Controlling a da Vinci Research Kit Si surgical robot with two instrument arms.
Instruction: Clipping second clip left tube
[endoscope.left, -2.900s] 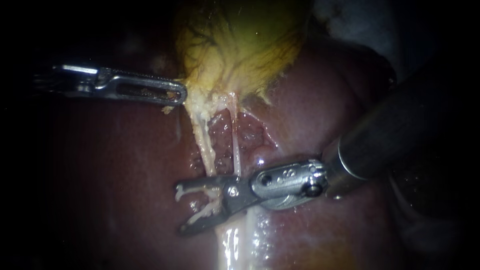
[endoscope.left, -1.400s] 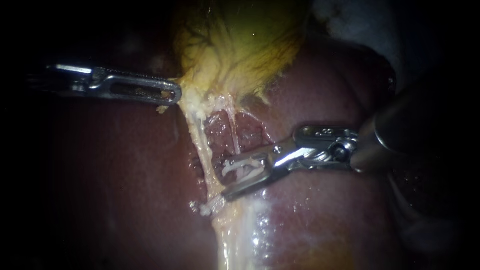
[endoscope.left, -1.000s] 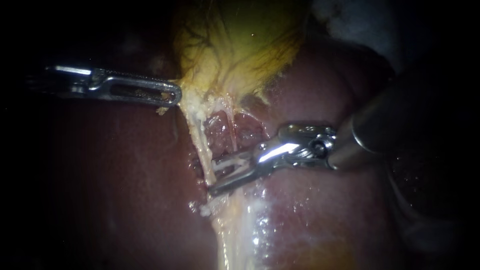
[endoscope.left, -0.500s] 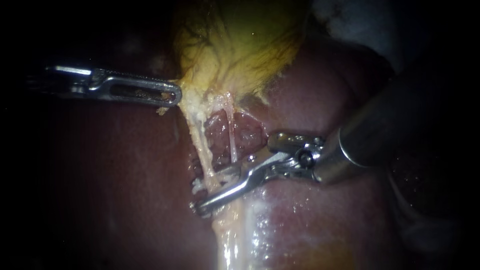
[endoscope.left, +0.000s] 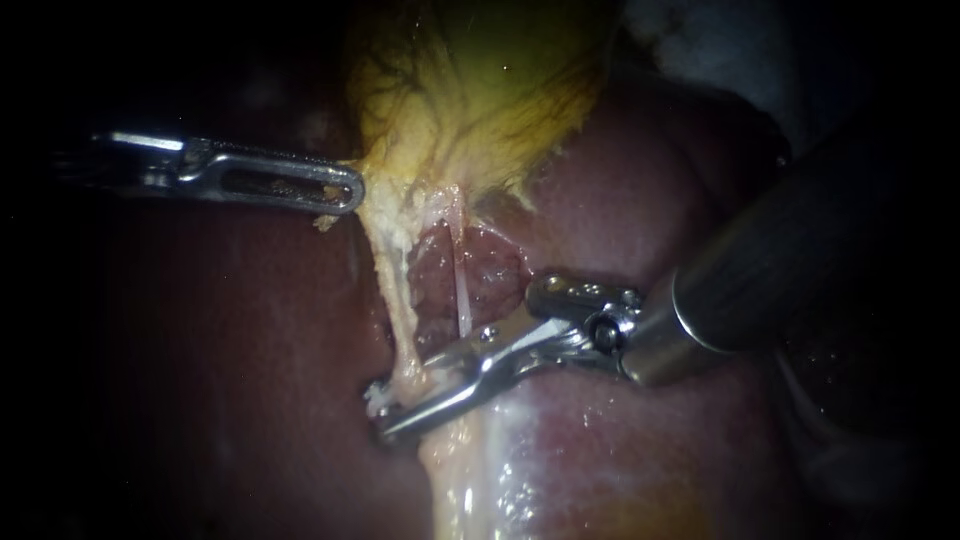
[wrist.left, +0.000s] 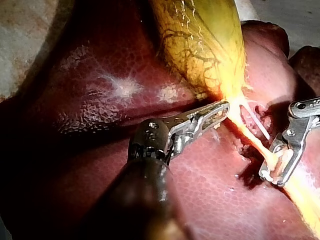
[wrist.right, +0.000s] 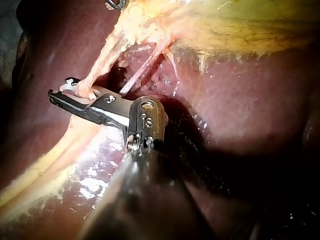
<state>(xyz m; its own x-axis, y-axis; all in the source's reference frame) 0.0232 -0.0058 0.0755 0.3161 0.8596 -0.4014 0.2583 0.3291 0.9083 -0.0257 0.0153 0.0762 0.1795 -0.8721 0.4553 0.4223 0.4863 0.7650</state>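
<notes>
The yellow gallbladder (endoscope.left: 470, 100) (wrist.left: 200, 40) lies on the dark red liver (endoscope.left: 250, 350). My left instrument (endoscope.left: 345, 190) (wrist.left: 220, 109) is shut on tissue at the gallbladder's neck. Two tubes run down from the neck: the thick pale left tube (endoscope.left: 395, 290) (wrist.right: 102, 65) and the thin right tube (endoscope.left: 460, 290) (wrist.right: 137, 75). My right instrument (endoscope.left: 378, 415) (wrist.left: 270, 177) (wrist.right: 60, 89) straddles the left tube's lower end. Its jaws are open with a white clip (endoscope.left: 372, 398) (wrist.right: 66, 86) in them, and the tube passes between them.
Raw red liver bed (endoscope.left: 440, 280) shows between the two tubes. A glistening pale band of tissue (endoscope.left: 470, 480) runs on below the right instrument's jaws. The right instrument's thick dark shaft (endoscope.left: 780, 250) crosses the liver. White cloth (endoscope.left: 690, 30) lies beyond the liver.
The right instrument came up off the left tube's lower end, swung right, then advanced left across the right tube until its jaws straddle the left tube. The left instrument has kept its hold.
</notes>
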